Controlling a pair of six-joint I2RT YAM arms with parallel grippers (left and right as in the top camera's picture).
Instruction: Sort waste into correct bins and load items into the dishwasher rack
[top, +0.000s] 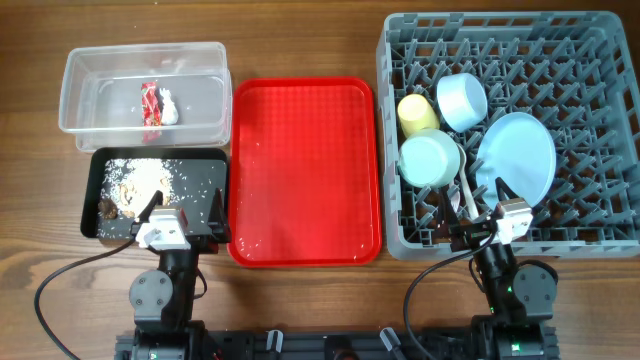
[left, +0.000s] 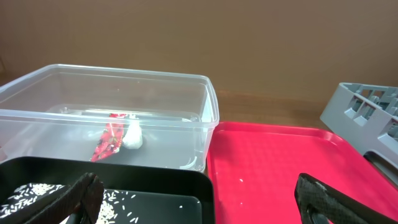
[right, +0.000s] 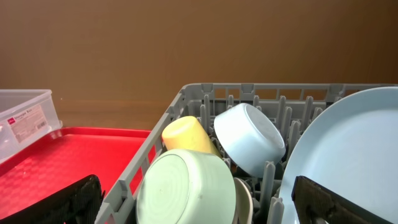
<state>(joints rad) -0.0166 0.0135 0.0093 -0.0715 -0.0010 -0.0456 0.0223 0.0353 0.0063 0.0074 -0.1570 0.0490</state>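
Looks done — wrapper (top: 150, 103) in the far clear tub (top: 80, 70), crumbs (top: 135, 180) in the black tray (top: 203, 178), plate (top: 517, 152) propped by rack (top: 600, 60) pegs; left gripper (top: 183, 206) and right gripper (top: 485, 200) hang released, empty.

The left black robot arm (top: 178, 265) and the right black arm (top: 495, 268) each have a round grey joint, a white wrist block, two thin black fingers (left: 68, 202) and a long black cable (top: 55, 280).
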